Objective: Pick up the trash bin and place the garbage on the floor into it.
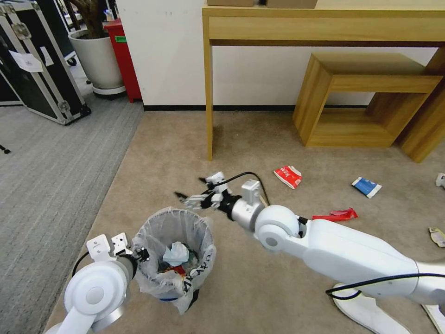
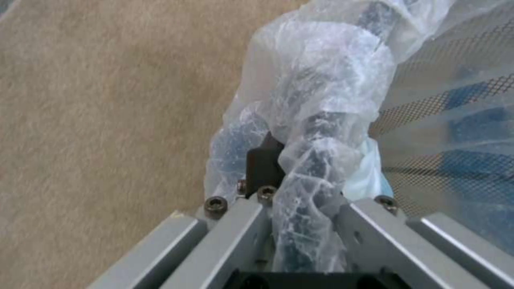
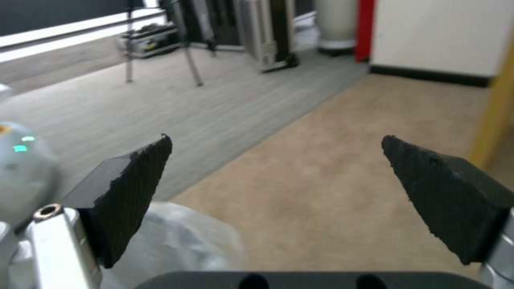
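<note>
1. Crinkly white plastic is what our left hand is clamped on: the bag-wrapped rim of the trash bin. In the left wrist view the bunched liner runs right between the fingers, so it's holding the bin by its near-left edge.
2. The bin sits low over the beige floor, right beside that hand. We can't tell if its base touches the carpet or hangs just above it.
3. Inside the bin we've got some stuff: a crumpled pale blue-white wad on top, a bit of red under it.
4. Our right hand is just past the bin's far rim, above the carpet, spread wide and holding nothing. The right wrist view shows both black pads well apart with bare carpet between them.
5. Garbage on the floor, all out to the right of the right hand: a red-white carton nearest, a red wrapper close by the right forearm, a blue-white packet farther off, and a small scrap near the picture's edge.
6. A white slipper lies under the right arm, with a black cable over it.
7. Beyond the right hand stands a wooden bench with a low wooden shelf under it.
</note>
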Robot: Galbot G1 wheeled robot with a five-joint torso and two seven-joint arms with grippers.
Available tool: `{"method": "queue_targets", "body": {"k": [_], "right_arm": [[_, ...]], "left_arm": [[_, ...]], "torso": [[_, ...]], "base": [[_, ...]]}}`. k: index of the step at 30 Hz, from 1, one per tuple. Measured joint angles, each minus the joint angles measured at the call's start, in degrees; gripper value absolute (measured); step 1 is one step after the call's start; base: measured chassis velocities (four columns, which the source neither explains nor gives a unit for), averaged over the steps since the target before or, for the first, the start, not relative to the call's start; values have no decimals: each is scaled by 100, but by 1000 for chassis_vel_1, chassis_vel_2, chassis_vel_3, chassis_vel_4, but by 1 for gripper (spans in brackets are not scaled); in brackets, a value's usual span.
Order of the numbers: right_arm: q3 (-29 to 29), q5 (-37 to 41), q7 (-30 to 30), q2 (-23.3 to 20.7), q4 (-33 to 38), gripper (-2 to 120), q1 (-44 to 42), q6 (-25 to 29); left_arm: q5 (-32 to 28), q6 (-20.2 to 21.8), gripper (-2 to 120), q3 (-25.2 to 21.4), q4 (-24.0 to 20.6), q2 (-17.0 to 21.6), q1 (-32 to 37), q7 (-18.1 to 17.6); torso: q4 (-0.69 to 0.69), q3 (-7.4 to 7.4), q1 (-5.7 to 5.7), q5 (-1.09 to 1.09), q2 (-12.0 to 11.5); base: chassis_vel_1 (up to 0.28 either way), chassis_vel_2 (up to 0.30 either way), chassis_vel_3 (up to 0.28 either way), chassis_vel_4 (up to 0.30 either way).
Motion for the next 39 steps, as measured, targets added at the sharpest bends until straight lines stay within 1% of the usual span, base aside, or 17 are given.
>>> {"method": "queue_targets", "body": {"k": [2,3,6,7,9,12,15,16,19,24,26,27,28,30,32,38,39], "right_arm": [[297,-214,-26,-7,-164,100,-363,220],[297,-214,-26,-7,-164,100,-363,220],[653,-564,13,40,-498,100,-769,598],[653,-564,13,40,-498,100,-769,598],[937,-999,-35,54,-753,100,-980,810],[1218,-1149,-40,55,-798,100,-1187,867],[1695,-1454,-47,36,-828,100,-1623,918],[1695,-1454,-47,36,-828,100,-1623,918],[2034,-1721,-47,31,-912,100,-2093,989],[2205,-1780,-58,58,-952,100,-2506,1027],[2231,-1917,-179,70,-1057,100,-2683,1118],[2270,-2050,-265,70,-1149,100,-2780,1245],[2270,-2050,-265,70,-1149,100,-2780,1245],[2418,-2366,-457,71,-1357,100,-2970,1526],[2636,-2562,-503,96,-1456,100,-3137,1678],[3005,-2691,-520,153,-1508,100,-3332,1817],[3185,-2805,-519,200,-1562,100,-3408,1904]], "left_arm": [[41,3,0,37,20,-8,-45,61],[41,3,0,37,20,-8,-45,61],[43,19,0,98,24,-11,-99,103],[43,19,0,98,24,-11,-99,103],[44,25,0,117,26,0,-123,129],[47,32,0,123,26,9,-146,151],[57,39,0,131,24,33,-165,172],[57,39,0,131,24,33,-165,172],[86,50,0,131,10,52,-149,208],[223,68,0,73,-70,48,52,260],[322,85,0,12,-144,32,231,291],[355,92,0,3,-156,30,263,309],[355,92,0,3,-156,30,263,309],[377,96,0,5,-174,40,271,341],[371,98,0,20,-193,59,251,366],[369,100,0,41,-198,72,232,388],[375,101,0,53,-198,70,227,409]], "torso": [[0,0,0,1,0],[0,0,0,1,0],[0,0,0,1,0],[0,0,0,1,0],[1,0,0,-1,0],[1,0,0,0,0],[1,0,0,0,0],[1,0,0,0,0],[0,0,0,0,0],[-2,0,0,0,0],[3,-1,0,0,0],[3,-1,0,0,0],[3,-1,0,0,0],[1,0,0,0,0],[-1,0,0,0,0],[1,-1,0,-1,0],[2,-1,0,-2,1]], "base": [[0,0,0,0],[0,0,0,0],[0,0,0,0],[0,0,0,0],[0,0,0,0],[0,0,0,0],[0,0,0,0],[0,0,0,0],[0,0,0,0],[0,0,0,0],[0,0,0,0],[0,0,0,0],[0,0,0,0],[0,0,0,0],[0,0,0,0],[0,0,0,0],[0,0,0,0]]}}
